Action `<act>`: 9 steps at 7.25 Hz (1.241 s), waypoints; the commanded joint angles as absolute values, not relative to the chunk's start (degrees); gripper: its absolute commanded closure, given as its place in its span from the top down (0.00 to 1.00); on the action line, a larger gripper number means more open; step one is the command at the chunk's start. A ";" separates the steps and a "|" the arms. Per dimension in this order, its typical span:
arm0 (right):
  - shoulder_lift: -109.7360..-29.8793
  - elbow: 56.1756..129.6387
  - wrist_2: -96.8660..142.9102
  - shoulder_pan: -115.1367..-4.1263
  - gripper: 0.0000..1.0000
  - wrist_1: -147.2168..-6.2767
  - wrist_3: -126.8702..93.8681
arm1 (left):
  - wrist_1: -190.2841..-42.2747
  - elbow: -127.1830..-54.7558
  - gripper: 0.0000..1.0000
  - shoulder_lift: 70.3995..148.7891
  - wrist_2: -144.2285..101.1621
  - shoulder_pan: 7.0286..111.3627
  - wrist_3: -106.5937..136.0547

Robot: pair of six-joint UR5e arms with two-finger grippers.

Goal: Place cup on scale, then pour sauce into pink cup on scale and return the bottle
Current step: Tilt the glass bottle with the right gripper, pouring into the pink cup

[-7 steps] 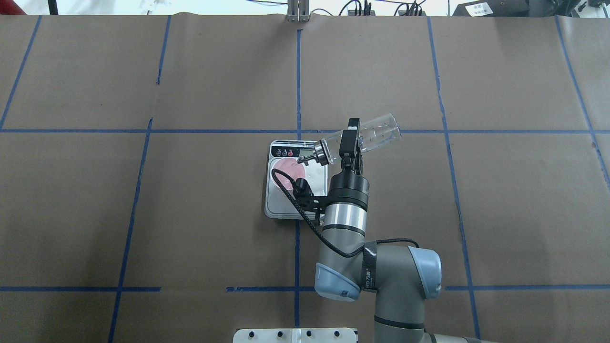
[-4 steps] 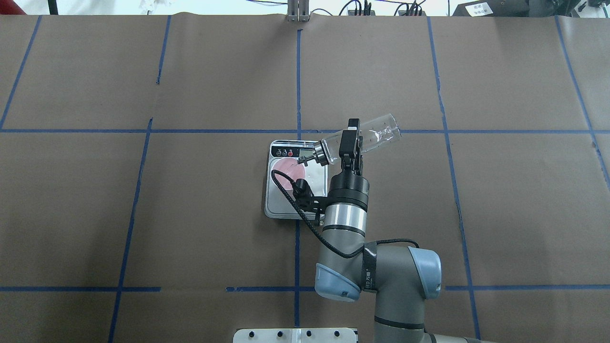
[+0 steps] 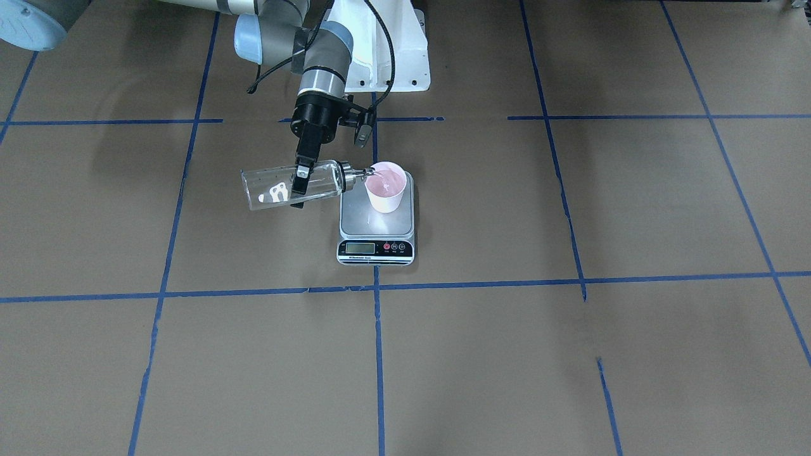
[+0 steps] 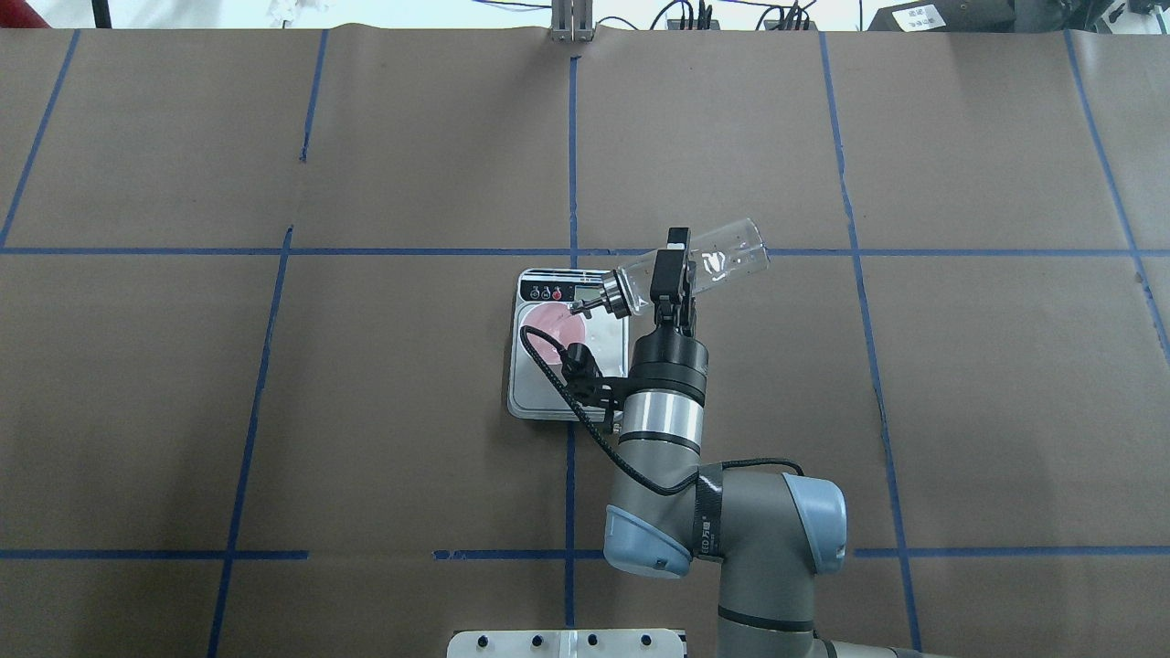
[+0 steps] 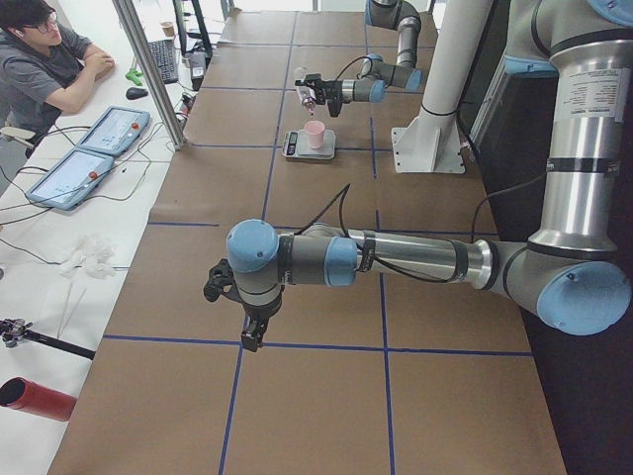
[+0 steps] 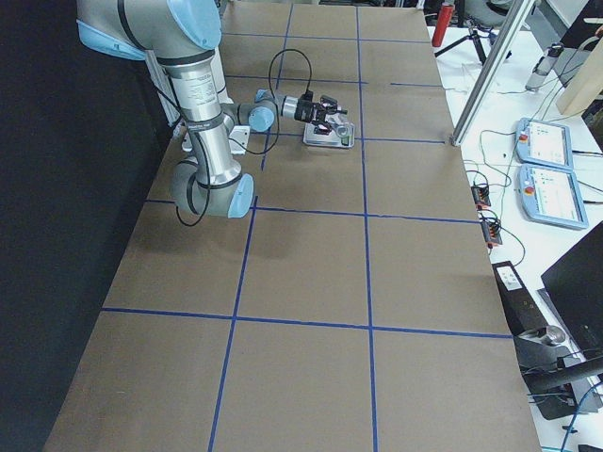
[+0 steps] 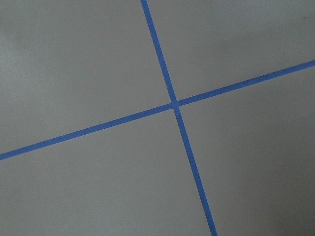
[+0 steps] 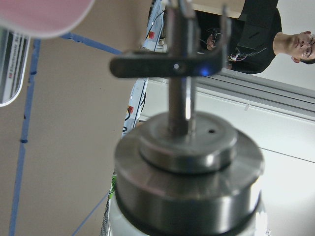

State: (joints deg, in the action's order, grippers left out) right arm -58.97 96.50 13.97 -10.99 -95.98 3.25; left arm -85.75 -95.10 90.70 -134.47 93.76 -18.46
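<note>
Brown-papered bench (image 3: 570,354), blue tape grid. Scale (image 3: 358,221) near the middle; pink cup (image 3: 387,185) stands upright on its plate, at the end away from the display. Right jaws are clamped on the clear bottle (image 3: 269,188), held almost level just beside the scale, with its spout (image 3: 361,172) over the cup's rim. Pouring step, I'd judge; a thin stream visible. Next move calls for rolling the bottle upright before it leaves the scale, then setting it on the bench and letting go. Left jaws hang well apart from the scale; apart or together, cannot tell.
</note>
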 commanded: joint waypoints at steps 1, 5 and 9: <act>-58.97 96.50 13.97 -10.99 0.00 -95.98 3.25 | -85.78 -95.10 1.00 90.70 -134.47 93.69 -18.46; -59.06 96.50 13.97 -10.99 0.00 -95.89 3.25 | -85.69 -95.10 1.00 90.70 -134.47 93.69 -18.46; -58.98 96.76 14.15 -11.16 0.00 -94.41 2.11 | -85.69 -95.18 1.00 90.70 -134.47 93.78 -18.46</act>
State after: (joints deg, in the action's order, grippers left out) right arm -59.06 96.55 14.01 -11.03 -95.38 2.71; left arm -85.69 -95.11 90.67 -134.47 93.77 -18.46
